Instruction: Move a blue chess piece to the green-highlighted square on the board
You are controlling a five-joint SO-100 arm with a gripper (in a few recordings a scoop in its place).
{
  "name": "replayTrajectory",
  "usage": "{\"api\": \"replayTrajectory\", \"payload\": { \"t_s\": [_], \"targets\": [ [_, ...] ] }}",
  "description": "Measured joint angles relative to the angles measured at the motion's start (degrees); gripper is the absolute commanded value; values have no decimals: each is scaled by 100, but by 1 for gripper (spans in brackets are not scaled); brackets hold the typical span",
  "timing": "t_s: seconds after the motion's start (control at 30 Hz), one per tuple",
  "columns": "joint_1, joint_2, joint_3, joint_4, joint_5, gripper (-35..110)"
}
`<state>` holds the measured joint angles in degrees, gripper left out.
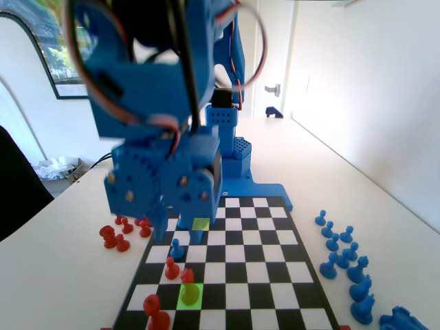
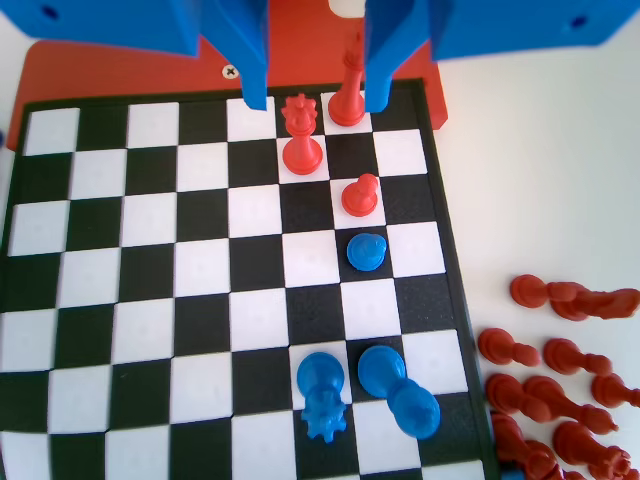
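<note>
Fingers: the gripper [image 2: 317, 95] is seen in the wrist view with its jaws spread apart, nothing held between them.
Below the fingers: red pieces [image 2: 345, 100] at the far end of the board [image 2: 80, 300] are framed by the jaws.
Target piece: the blue chess piece [image 2: 366, 250] stands upright on a white square, lower in the wrist view and in line with the jaw gap.
Relation: a pull back toward the arm's base is judged necessary.
Destination: the green-highlighted square [image 1: 190, 295], occupied by a red piece [image 1: 188, 277].
</note>
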<state>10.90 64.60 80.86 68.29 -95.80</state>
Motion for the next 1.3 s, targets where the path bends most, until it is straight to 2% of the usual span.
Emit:
{"api": "replayTrajectory", "payload": {
  "t_s": [1.3],
  "targets": [
    [-246,-624,-18,-817,-202,13]
  ]
}}
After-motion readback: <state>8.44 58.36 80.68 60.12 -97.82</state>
